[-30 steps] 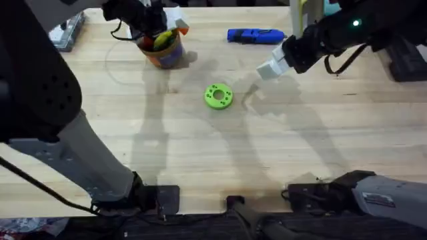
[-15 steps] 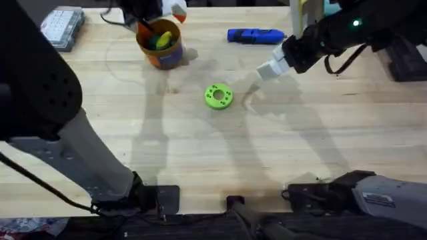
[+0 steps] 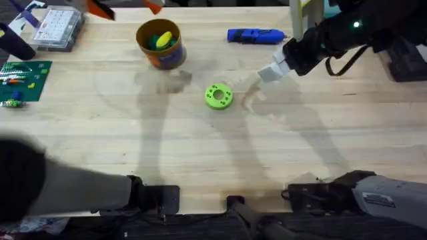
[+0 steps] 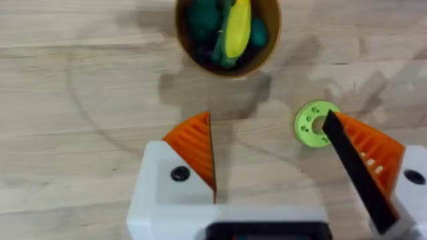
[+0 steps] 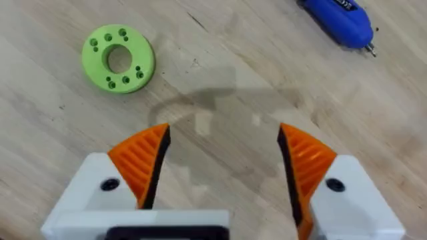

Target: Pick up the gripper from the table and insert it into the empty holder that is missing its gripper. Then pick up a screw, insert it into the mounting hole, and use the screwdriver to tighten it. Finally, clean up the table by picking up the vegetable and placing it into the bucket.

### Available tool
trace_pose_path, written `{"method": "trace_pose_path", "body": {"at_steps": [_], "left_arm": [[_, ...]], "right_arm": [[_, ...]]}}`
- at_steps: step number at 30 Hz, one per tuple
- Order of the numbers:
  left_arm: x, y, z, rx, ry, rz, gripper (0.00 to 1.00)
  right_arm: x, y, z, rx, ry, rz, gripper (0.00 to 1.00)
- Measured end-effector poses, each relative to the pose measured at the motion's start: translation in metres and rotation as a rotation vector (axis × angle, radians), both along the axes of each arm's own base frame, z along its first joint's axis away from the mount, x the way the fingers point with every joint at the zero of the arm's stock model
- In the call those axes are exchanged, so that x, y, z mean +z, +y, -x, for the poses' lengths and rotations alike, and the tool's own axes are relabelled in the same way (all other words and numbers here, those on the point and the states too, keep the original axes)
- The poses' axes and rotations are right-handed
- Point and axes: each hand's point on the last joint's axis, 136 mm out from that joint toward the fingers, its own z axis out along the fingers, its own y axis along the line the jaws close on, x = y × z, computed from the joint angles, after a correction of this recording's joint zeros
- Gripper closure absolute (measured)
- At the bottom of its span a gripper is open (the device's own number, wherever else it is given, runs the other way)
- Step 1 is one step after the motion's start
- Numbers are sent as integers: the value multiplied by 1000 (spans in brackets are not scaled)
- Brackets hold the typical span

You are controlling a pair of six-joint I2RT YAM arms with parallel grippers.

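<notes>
in the bucket [image 3: 161, 43] at eleven o'clock we saw the vegetable [image 3: 164, 38] dropped; left gripper [image 4: 273, 160] and right gripper [image 5: 223, 167] gaped wide, empty.

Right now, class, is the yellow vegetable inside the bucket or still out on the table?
Inside. The yellow vegetable lies in the orange bucket on top of green pieces, and the left hand above it is open.

we can read no text anywhere — the screwdriver [image 5: 337, 20] carries a small dark marking on its blue body, too blurred for us to make out, and the band around the bucket [image 3: 161, 45] shows no legible lettering; the green ring [image 5: 119, 59] bears holes, not characters.
</notes>
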Motion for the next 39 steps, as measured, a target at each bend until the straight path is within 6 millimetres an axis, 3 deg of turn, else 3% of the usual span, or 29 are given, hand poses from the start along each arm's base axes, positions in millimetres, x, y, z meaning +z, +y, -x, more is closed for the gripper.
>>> {"method": "trace_pose_path", "body": {"at_steps": [4, 8, 14, 17, 21, 39], "left_arm": [[21, 2, 41, 3, -102, -38, 14], [24, 1, 87, 0, -167, -48, 14], [18, 2, 130, 3, -202, -53, 14], [23, 2, 139, 4, -235, -53, 14], [29, 2, 144, 5, -265, -53, 14], [30, 2, 145, 5, -270, -53, 14]], "right_arm": [[0, -1, 2, -2, 7, 2, 33], [11, -3, 8, -44, 16, -19, 33], [79, -12, 13, -133, -133, -129, 33], [107, -21, 22, -167, -210, -175, 33], [122, -25, 33, -179, -253, -202, 33], [125, -26, 35, -182, -260, -208, 33]]}}
